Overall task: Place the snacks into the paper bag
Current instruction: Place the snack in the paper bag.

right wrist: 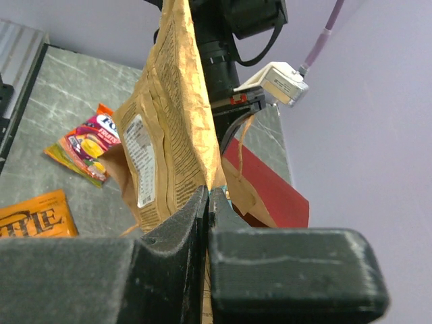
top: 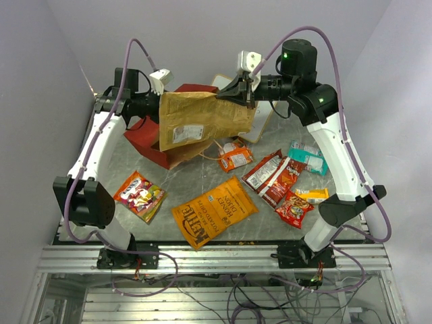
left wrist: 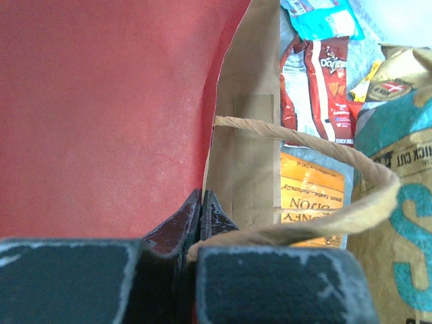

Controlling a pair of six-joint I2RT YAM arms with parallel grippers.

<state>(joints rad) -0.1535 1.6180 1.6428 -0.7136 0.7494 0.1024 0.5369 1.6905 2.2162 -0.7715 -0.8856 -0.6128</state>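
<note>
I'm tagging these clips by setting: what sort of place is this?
Probably a robotics lab test cell, not a shop or kitchen: left arm and right arm bolted to an aluminium frame, plain walls boxing in the marble-look table, loose cables tangled below.

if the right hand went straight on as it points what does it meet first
Shut on the tan chip bag, the right hand points at the left hand, which pinches the red paper bag. That hand and the bag's rim look first, though depth is unclear.
</note>
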